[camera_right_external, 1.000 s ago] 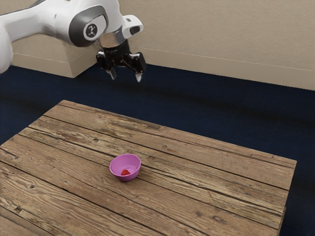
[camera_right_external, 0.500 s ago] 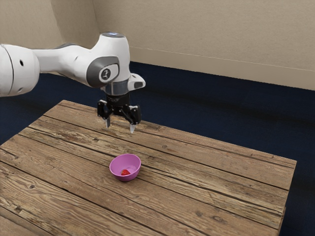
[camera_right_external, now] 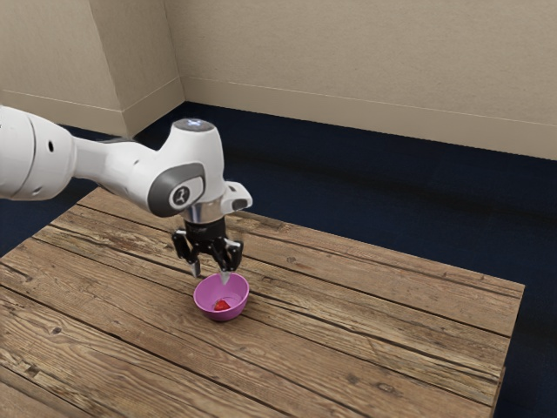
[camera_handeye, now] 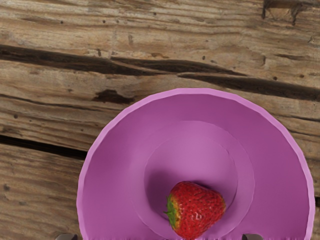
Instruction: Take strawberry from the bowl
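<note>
My gripper (camera_right_external: 210,273) stands open just above the far rim of the pink-purple bowl in the exterior view, its fingertips spread apart with nothing between them. The bowl (camera_right_external: 206,299) rests upright on the wooden table. A red strawberry (camera_right_external: 222,305) lies at the bottom of it. Seen in the wrist view, the strawberry (camera_handeye: 196,210) is on its side with its green leafy end showing, inside the bowl (camera_handeye: 272,170). At that view's lower edge the tips of my open gripper (camera_handeye: 159,237) show on either side of the strawberry.
The plank table (camera_right_external: 374,305) extends around the bowl on all sides, with its far edge behind my arm. Beyond it are a dark blue floor (camera_right_external: 348,165) and a beige wall (camera_right_external: 365,70).
My arm has come down from high above the far side of the table to just over the bowl, with the gripper still open. The bowl and strawberry have stayed put.
</note>
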Robot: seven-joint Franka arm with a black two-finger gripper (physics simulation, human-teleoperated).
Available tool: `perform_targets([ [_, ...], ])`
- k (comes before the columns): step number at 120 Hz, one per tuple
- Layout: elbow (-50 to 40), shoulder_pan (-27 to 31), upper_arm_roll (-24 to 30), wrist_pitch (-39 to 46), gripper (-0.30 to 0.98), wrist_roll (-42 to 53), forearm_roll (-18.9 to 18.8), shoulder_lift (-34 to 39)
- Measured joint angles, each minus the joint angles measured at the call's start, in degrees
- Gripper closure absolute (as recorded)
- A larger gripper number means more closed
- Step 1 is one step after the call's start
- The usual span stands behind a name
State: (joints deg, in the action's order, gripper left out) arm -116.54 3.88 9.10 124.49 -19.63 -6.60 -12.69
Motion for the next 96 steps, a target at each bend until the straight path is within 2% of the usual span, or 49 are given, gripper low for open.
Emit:
perform_targets([
  [29, -3.0, -0.5, 0.4, 3.7, 0.32, 0.1, -0.1, -0.1],
  [96, -1.7, 0.0, 0.2, 8.8, 0.38, 0.1, 0.2, -6.9],
])
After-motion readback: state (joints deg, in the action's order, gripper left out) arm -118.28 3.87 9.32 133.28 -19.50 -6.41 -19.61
